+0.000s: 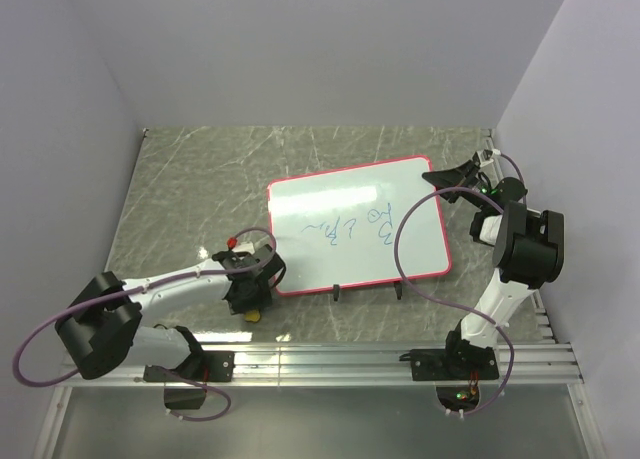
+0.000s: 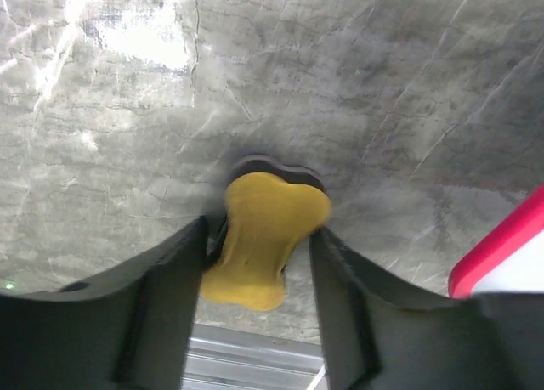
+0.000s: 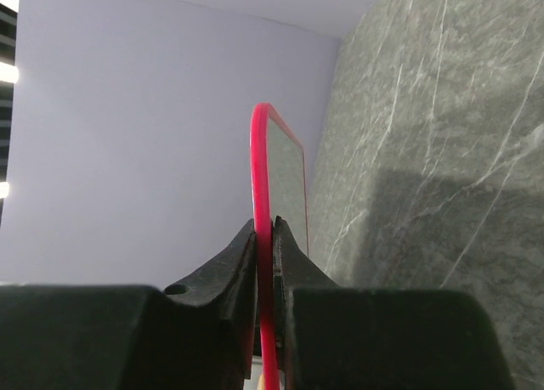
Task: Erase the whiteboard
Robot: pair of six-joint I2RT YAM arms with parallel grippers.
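Whiteboard's right end is held up off the bench (image 1: pixel 190 199). Your right jaws are shut tight on its red frame (image 3: pixel 261 195), and the thin edge runs straight up between them. They grip the board at its far right corner.

Your left jaws are closing on the yellow sponge (image 2: pixel 265 237). One jaw is on each side of it. The dark side of the sponge looks to be down against the bench, just ahead of the jaws. A red corner of the whiteboard shows off to the right of the left jaws, near but not touching.

Now look at how much is done. The blue scribbles (image 1: pixel 350 226) sit in the middle of the board, between your two sets of jaws, and none of them look wiped. So I think the getting-ready part is nearly done: the board is held and the sponge is between the jaws. The real job is all left to do. You need to lift the sponge over the red frame, set it on the white part, and rub across every blue mark until the board is clean.
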